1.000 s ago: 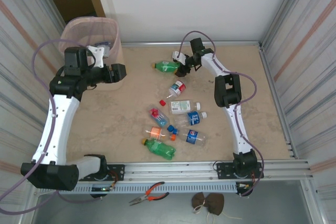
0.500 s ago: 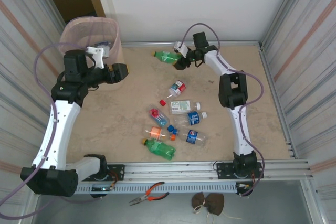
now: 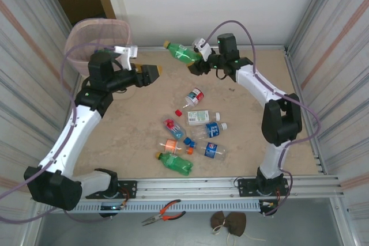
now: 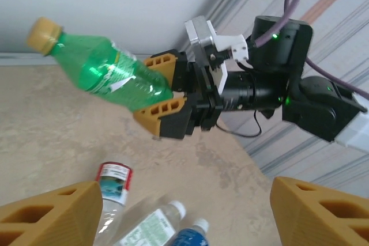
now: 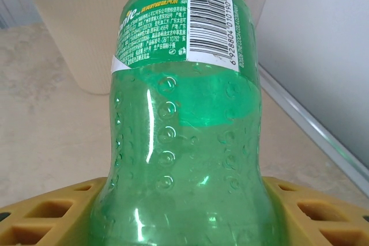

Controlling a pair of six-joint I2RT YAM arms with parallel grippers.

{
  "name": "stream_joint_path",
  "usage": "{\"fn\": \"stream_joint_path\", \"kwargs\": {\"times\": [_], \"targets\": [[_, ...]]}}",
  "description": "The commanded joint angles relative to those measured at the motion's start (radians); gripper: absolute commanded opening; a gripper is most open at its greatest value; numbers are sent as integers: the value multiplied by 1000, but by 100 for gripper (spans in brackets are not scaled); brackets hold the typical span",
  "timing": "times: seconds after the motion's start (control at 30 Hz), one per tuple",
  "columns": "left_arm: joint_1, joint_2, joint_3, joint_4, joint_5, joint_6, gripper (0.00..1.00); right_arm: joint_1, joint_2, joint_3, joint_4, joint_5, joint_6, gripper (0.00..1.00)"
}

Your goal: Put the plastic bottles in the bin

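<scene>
The green bottle (image 4: pixel 115 76) was pinched by its base in the right gripper (image 4: pixel 164 91), long axis sticking straight out ahead of those jaws and tilted up a bit, yellow-orange cap at the far tip. The left gripper (image 3: pixel 153 72) was held with jaws spread and nothing between them, aimed at the bottle but well apart from it. The bin (image 3: pixel 118 24) was found way past the cap end, behind the left wrist, so more reach looked needed from the already stretched-out right arm.

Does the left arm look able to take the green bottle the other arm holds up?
Probably yes. The left gripper is open and empty, facing the green bottle with nothing between them. The right gripper clamps its base, leaving the cap end free.
</scene>
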Motion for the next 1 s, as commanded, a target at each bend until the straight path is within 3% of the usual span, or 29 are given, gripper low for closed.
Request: {"fn": "stream_joint_path", "kwargs": {"times": [0.0,0.1,0.3,0.7,0.97], "targets": [[-47,17,29,106,-42,-38,81,52,-128,-85,94,147,131,56],[-65,10,32,110,-89,-78,84,96,-203,-145,125,310,239,54],[-68,13,-5,226,-97,-253,88,185,-357,-310,271,453,322,54],[-75,41,-60,404,-110,-506,90,331,-469,-405,411,520,244,54],[-112,58,-66,438,-135,-536,83,388,-441,-377,457,524,177,55]]}}
